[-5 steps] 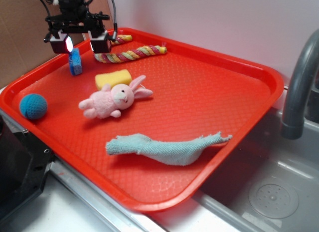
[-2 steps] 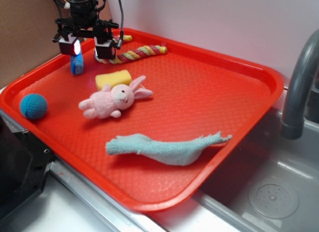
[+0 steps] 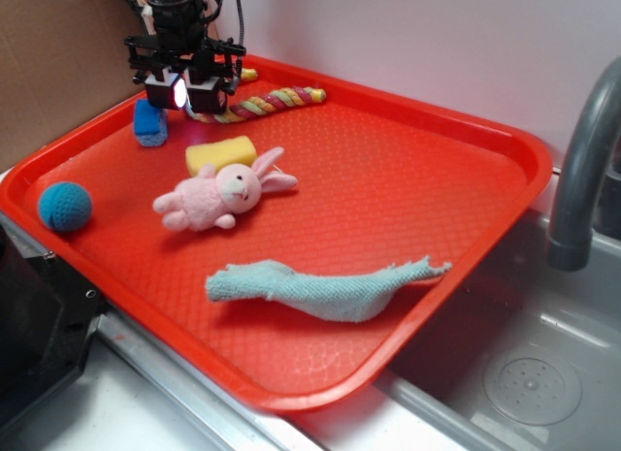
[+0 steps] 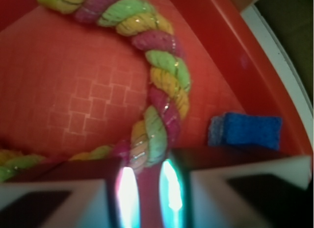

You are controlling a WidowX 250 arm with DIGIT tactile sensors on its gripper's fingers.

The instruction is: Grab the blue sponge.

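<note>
**Tool nearly closed, around rope, beside blue sponge**

Tool (image 3: 181,94) hangs over the far left corner of the red tray (image 3: 505,150), fingers narrowed to a slim gap, braided rope between them. Blue sponge (image 3: 149,122) sits on the tray just left of the tool, apart from it. Yellow sponge (image 3: 220,153) nearer the tray's middle.

Probably a kitchen: a grey faucet (image 3: 580,170) over a steel sink (image 3: 529,373) beside a red tray (image 3: 505,150).

gripper (image 3: 187,92) nearly closed, around rope | blue sponge (image 3: 149,122) just left
</note>
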